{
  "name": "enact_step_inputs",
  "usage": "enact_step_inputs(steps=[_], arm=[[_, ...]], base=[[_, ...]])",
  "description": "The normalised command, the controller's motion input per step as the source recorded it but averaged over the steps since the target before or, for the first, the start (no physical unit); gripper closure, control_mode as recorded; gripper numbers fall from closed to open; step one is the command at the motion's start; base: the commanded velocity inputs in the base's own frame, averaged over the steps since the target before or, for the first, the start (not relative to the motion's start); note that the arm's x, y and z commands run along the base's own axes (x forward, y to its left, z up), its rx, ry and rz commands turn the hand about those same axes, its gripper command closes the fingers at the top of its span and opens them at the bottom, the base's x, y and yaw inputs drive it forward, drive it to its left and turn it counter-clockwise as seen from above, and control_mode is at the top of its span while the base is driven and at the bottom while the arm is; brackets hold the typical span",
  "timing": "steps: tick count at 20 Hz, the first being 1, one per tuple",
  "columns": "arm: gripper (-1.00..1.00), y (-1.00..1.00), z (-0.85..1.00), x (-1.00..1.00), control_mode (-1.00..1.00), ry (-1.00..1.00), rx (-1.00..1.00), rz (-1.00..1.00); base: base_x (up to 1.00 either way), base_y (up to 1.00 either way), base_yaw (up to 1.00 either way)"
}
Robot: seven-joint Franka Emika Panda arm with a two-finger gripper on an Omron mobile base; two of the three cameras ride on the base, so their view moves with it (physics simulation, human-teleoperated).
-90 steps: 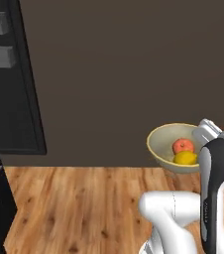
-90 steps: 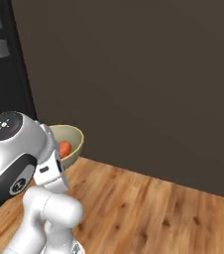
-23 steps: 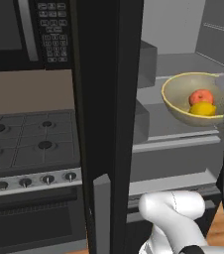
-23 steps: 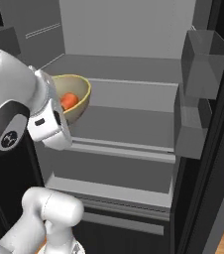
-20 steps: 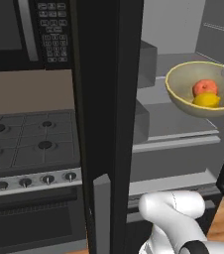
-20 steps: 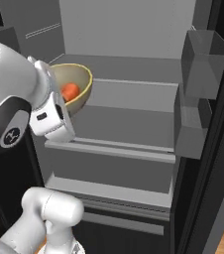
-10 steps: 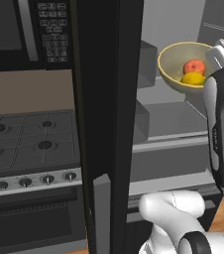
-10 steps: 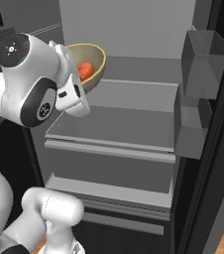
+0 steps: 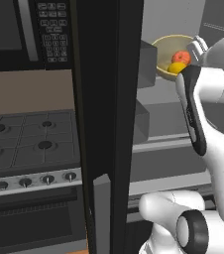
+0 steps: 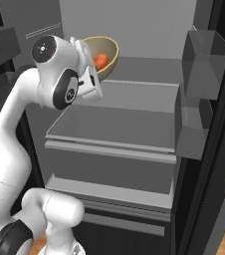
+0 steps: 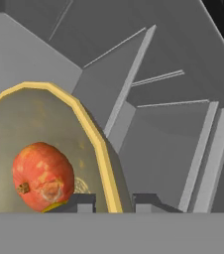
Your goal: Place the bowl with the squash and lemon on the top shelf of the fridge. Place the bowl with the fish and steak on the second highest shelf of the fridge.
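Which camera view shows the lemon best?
The left base view: the lemon lies clearly in the bowl beside the squash. The hand view shows a yellow sliver under the squash; in the right base view I cannot make it out.

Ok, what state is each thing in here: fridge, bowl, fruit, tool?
fridge: door open, shelves bare.
bowl: held up at top-shelf height, not set down.
squash: inside the bowl.
lemon: inside the bowl, beside the squash.
tool: shut on the bowl's rim.
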Motion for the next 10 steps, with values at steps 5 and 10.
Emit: enact_step_inputs(steps=[5,10], arm=[[1.00,-0.18,0.00,0.98,-1.00,0.09,0.02,0.00],[1.00,-0.14,0.00,1.00,-1.00,0.04,0.00,0.00]], base=[[0.00,0.00,0.00],[0.00,0.00,0.00]])
